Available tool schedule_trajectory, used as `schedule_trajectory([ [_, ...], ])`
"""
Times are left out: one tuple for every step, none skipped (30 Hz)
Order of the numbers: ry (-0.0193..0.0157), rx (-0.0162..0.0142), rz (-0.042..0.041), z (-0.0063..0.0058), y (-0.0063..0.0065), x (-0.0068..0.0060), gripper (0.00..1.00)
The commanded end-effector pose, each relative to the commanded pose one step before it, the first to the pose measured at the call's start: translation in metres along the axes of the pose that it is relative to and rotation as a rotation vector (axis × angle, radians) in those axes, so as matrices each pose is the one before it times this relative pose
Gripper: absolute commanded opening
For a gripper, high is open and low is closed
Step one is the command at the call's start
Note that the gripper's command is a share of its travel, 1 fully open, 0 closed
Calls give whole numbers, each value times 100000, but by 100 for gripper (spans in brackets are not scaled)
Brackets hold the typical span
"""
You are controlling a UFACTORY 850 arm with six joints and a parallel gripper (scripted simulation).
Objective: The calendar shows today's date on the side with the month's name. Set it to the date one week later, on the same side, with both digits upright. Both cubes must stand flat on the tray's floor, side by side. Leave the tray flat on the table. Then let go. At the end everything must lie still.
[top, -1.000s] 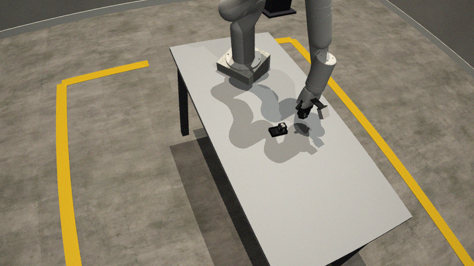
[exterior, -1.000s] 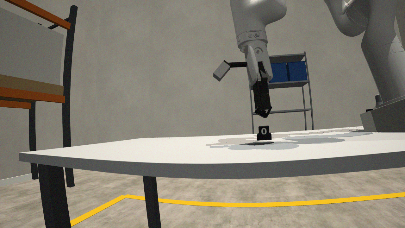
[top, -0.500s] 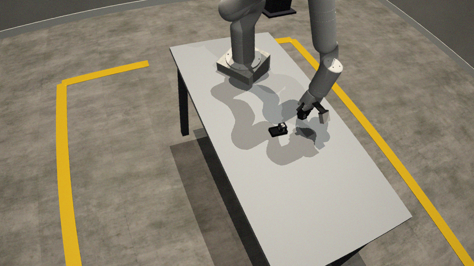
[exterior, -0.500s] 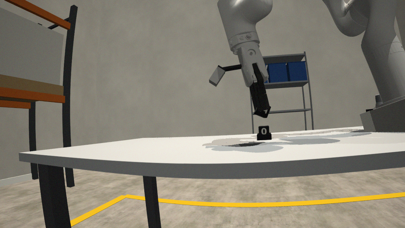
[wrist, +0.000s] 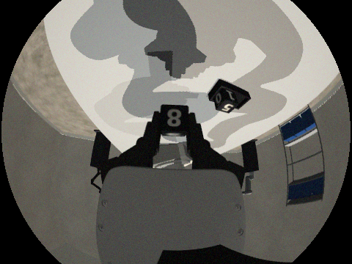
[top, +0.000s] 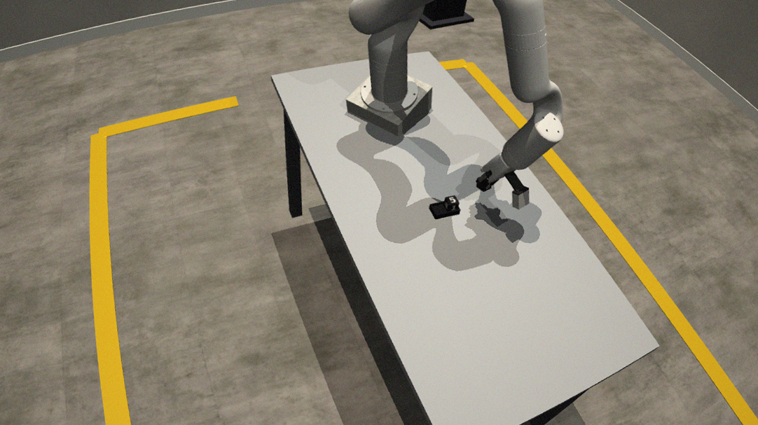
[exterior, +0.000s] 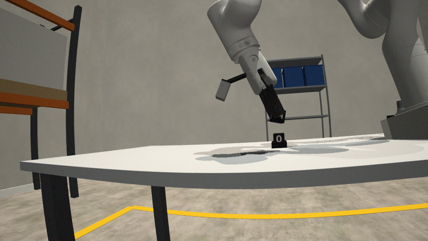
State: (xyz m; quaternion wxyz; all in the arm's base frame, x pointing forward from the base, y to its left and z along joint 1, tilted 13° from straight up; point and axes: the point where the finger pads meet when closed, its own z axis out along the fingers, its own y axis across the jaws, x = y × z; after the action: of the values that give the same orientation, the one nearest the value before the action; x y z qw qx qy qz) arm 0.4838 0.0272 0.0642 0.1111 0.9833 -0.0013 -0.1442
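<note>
My gripper [top: 484, 181] [exterior: 278, 116] [wrist: 174, 121] is shut on a black cube [wrist: 174, 114], whose face toward the wrist camera shows a white 8. The gripper is tilted and holds the cube in the air above the table, off to the tray's side in the top view. The black tray [top: 436, 212] [exterior: 279, 145] [wrist: 246, 96] lies flat on the table. The other cube [top: 451, 202] [exterior: 279, 138] [wrist: 224, 101] stands at one end of it, with 5 on top and an upright 0 facing the exterior camera. The tray's other end holds no cube.
The white table [top: 515, 326] [exterior: 179, 163] bears the robot's base [top: 380, 107] at the far end. A grey block [top: 519, 197] [exterior: 222, 90] on a black bracket sticks out from the gripper's side. Shelves with blue bins [exterior: 293, 76] stand behind the table.
</note>
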Motion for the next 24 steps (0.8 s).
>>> schedule_trajectory([
  [-14942, -168, 52, 2, 105, 277, 29],
  [-2930, 187, -106, -26, -42, 5, 29],
  [-2403, 213, -119, -30, -46, -3, 29],
  [-1749, 188, -106, -27, -40, -6, 29],
  [-823, 98, -55, -24, -21, 76, 29],
  [0, 0, 0, -20, 0, 152, 29],
  [0, 0, 0, -3, 0, 25, 29],
  [0, 0, 0, 0, 0, 0, 29],
  [0, 0, 0, 0, 0, 0, 29],
  [0, 0, 0, 0, 0, 0, 29],
  [0, 0, 0, 0, 0, 0, 29],
  [0, 0, 0, 0, 0, 0, 29],
  [0, 0, 0, 0, 0, 0, 29],
  [0, 0, 0, 0, 0, 0, 29],
  [0, 0, 0, 0, 0, 0, 29],
  [0, 0, 0, 0, 0, 0, 29],
  [0, 0, 0, 0, 0, 0, 29],
  [0, 0, 0, 0, 0, 0, 29],
  [0, 0, 0, 0, 0, 0, 29],
  [0, 0, 0, 1, 0, 1, 29],
  [0, 0, 0, 3, 0, 2, 29],
  [0, 0, 0, 6, 0, 4, 29],
  [0, 0, 0, 10, 0, 7, 29],
  [0, 0, 0, 14, 0, 10, 29],
])
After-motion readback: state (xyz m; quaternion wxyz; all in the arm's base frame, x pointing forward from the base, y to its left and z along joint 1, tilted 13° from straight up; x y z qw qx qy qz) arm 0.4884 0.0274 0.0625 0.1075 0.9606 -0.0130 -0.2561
